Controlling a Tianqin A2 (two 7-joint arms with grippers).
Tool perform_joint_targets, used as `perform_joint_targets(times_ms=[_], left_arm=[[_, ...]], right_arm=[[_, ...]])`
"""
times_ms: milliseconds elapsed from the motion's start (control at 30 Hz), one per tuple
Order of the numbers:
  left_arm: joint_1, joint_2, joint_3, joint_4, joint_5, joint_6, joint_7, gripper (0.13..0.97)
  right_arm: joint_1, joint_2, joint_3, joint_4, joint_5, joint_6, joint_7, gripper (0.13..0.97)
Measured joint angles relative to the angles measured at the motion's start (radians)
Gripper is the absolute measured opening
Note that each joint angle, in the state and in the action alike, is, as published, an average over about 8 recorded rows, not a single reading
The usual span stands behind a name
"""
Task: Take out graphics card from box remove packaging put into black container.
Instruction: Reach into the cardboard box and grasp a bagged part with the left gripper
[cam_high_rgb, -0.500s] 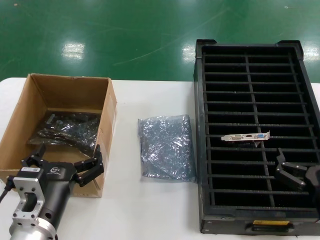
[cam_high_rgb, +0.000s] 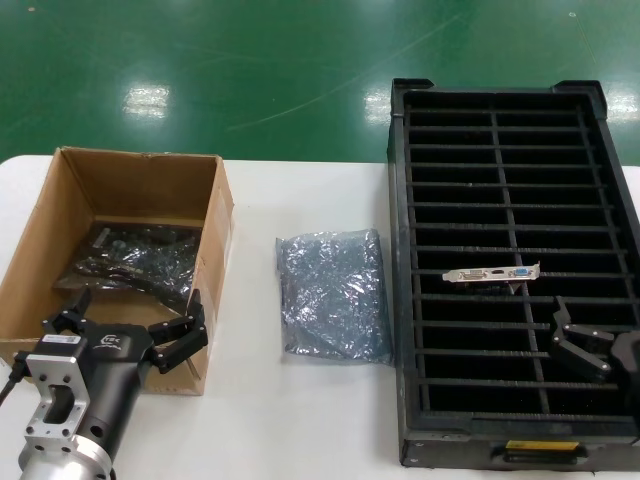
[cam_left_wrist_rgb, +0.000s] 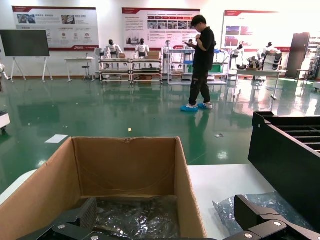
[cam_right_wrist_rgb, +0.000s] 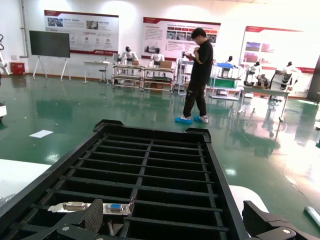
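Seemingly most of the risk sits with the left arm: from the head camera the left gripper (cam_high_rgb: 133, 322) hangs with fingers spread wide and empty at the near wall of the brown corrugated cardboard box (cam_high_rgb: 60, 190), inside which more dark, crinkly bagged cards (cam_high_rgb: 135, 262) lie; a descent from here could catch the wall and shove the carton, or pinch only slippery plastic. An emptied grey-silver anti-static bag (cam_high_rgb: 333, 293) lies flat on the white table (cam_high_rgb: 270, 420) between box and crate, near enough to be dragged along. One thin graphics card with a silver ported bracket (cam_high_rgb: 491, 273) stands in a slot of the large black slatted plastic container (cam_high_rgb: 400, 250) on the right, with the right gripper (cam_high_rgb: 583, 345) open and empty just nearer than it. From the left wrist, the box's wall (cam_left_wrist_rgb: 190, 200) sits between the spread fingers (cam_left_wrist_rgb: 82, 217). From the right wrist, the bracket (cam_right_wrist_rgb: 90, 207) lies close to one open finger (cam_right_wrist_rgb: 92, 212), so a careless swing might knock the card askew
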Motion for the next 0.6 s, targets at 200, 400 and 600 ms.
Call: perform_joint_targets(times_ms=[200,400,600], left_arm=[[0.0,0.0,0.0,0.0,0.0,0.0,0.0,0.966],[0.0,-0.001,0.002,-0.001,-0.002,-0.002,0.0,0.966],[0.007,-0.064,0.015,-0.048,-0.046,-0.023,-0.018,0.966]], right_arm=[[0.0,0.0,0.0,0.0,0.0,0.0,0.0,0.966],[0.0,0.0,0.0,0.0,0.0,0.0,0.0,0.966],[0.0,0.0,0.0,0.0,0.0,0.0,0.0,0.966]])
